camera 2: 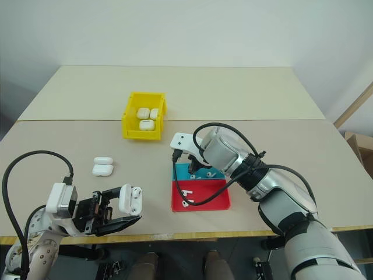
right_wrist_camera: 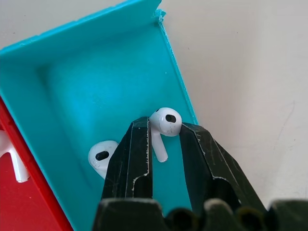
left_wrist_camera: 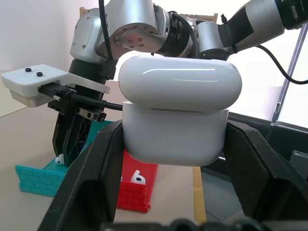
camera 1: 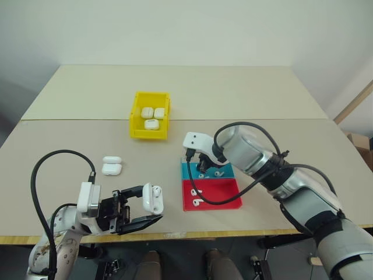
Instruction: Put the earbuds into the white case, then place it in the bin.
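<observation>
1. A beige table (camera 1: 245, 99) is seen from above, with two robot arms reaching over its near edge.
2. The left gripper (camera 1: 152, 211) is clamped on a white earbud case (camera 1: 153, 198) near the table's front edge. In the left wrist view the case (left_wrist_camera: 175, 113) stands upright between the two black fingers (left_wrist_camera: 89, 185), its rounded lid on top and its long axis running across the gap from finger to finger.
3. The right gripper (camera 1: 203, 167) points steeply down into a shallow blue tray (camera 1: 192, 170). In the right wrist view its fingers (right_wrist_camera: 132, 159) stand narrowly apart on either side of one earbud (right_wrist_camera: 163, 126) — whether they touch it I cannot tell. That earbud's round head lies away from the gripper and its short stem points back toward it, along the gap.
4. A second earbud (right_wrist_camera: 100, 156) lies just beside the first in the same tray, partly hidden behind one finger.
5. A shallow red tray (camera 1: 224, 192) touches the blue tray on its near side and holds more earbuds (camera 1: 196, 199).
6. The yellow bin (camera 1: 139, 119) sits farther back, well apart from both grippers, with three closed white cases (camera 1: 152, 115) inside.
7. One more white case lies on the table — between the bin and the left gripper.
</observation>
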`<state>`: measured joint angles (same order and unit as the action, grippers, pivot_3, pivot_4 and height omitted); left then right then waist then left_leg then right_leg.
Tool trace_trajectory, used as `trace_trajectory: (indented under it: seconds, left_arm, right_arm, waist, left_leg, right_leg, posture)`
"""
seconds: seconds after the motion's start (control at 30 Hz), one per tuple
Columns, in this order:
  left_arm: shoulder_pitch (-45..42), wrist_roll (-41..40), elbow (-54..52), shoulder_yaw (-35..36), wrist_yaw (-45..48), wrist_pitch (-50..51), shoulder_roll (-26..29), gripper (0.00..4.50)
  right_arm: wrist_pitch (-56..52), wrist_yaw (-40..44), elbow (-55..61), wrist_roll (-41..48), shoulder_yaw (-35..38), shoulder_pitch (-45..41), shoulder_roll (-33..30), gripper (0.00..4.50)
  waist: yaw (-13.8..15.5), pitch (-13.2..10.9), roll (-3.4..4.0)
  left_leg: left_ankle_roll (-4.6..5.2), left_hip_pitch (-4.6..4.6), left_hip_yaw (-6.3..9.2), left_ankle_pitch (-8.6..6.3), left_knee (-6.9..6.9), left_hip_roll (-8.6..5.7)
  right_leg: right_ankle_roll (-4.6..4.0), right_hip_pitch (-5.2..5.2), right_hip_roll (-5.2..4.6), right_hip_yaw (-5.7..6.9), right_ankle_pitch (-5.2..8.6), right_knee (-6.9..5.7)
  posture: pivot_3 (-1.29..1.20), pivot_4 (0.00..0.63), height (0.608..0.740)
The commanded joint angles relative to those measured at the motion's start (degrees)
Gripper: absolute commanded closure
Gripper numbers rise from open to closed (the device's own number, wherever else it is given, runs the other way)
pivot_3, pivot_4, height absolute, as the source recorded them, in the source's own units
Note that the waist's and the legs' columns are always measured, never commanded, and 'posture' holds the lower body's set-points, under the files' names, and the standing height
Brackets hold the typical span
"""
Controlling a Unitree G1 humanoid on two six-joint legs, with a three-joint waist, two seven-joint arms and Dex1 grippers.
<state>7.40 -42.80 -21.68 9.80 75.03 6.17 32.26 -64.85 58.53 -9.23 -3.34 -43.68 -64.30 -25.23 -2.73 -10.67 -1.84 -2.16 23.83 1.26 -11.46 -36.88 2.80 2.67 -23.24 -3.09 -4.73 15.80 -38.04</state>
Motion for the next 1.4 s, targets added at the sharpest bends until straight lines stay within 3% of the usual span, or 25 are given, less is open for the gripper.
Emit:
trace_trajectory:
  seconds: [0.03,0.3,0.6,0.73,0.87,1.13,1.4]
  left_arm:
    - [0.2,-0.1,-1.1,0.3,0.1,-1.3,0.2,1.7]
    - [0.0,-0.2,-1.2,0.5,0.1,-1.2,0.3,1.7]
    - [-2.0,-1.7,-0.4,0.9,-0.2,-0.4,0.0,1.7]
    - [-4.7,-2.6,0.2,0.7,-1.5,0.4,-1.1,1.7]
    - [-9.1,-2.7,0.3,-1.5,-3.5,1.5,-2.7,1.7]
    - [-15.1,-5.1,-3.2,-4.5,-8.9,7.1,-4.0,1.7]
    - [-14.7,-5.8,-7.2,-6.0,-12.1,8.5,-4.8,1.7]
  right_arm:
    - [0.6,-0.1,0.3,-0.5,-0.3,-0.7,0.1,3.59]
    - [1.3,-0.3,4.2,0.1,2.0,-0.2,-1.4,3.59]
    - [0.6,-3.3,21.7,10.0,27.5,6.3,-5.4,3.59]
    - [0.7,-5.5,28.0,16.8,40.0,12.4,-2.8,3.59]
    - [13.2,-8.1,39.8,25.1,52.5,25.6,4.3,3.59]
    - [16.7,-12.8,47.0,42.4,59.9,31.9,11.0,3.59]
    - [20.3,-13.1,49.0,52.5,57.7,35.8,9.1,3.59]
  waist:
    - [0.0,0.0,0.0]
    - [0.0,0.0,0.0]
    - [0.5,0.0,-0.01]
    - [0.4,0.0,-0.02]
    - [0.5,0.0,-0.06]
    - [0.0,0.0,-0.05]
    - [0.2,0.0,-0.05]
  left_leg:
    - [0.0,0.0,0.0,0.0,0.0,0.0]
    - [0.0,0.0,0.01,0.0,0.0,0.0]
    - [0.0,0.33,0.1,0.0,-0.01,-0.01]
    - [0.0,0.34,0.16,0.0,-0.04,-0.01]
    - [0.01,0.35,0.27,0.0,-0.04,-0.01]
    - [0.03,0.23,0.33,0.03,-0.09,0.01]
    - [0.03,0.23,0.32,0.04,-0.08,0.0]
  right_leg:
    - [0.0,0.0,0.0,0.0,0.0,0.0]
    - [0.0,-0.01,0.0,0.0,0.0,0.0]
    - [0.0,-0.21,-0.01,0.1,0.0,0.04]
    - [0.0,-0.14,-0.01,0.18,0.0,0.07]
    - [0.02,-0.05,-0.01,0.31,0.01,0.12]
    - [0.01,0.06,0.04,0.33,0.0,-0.02]
    - [0.01,0.09,0.03,0.32,0.0,0.04]
  posture:
    - [0.0,0.15,0.74]
    - [0.0,0.15,0.74]
    - [0.0,0.15,0.74]
    - [0.0,0.15,0.74]
    - [0.0,0.15,0.74]
    - [0.0,0.15,0.74]
    - [0.0,0.15,0.74]
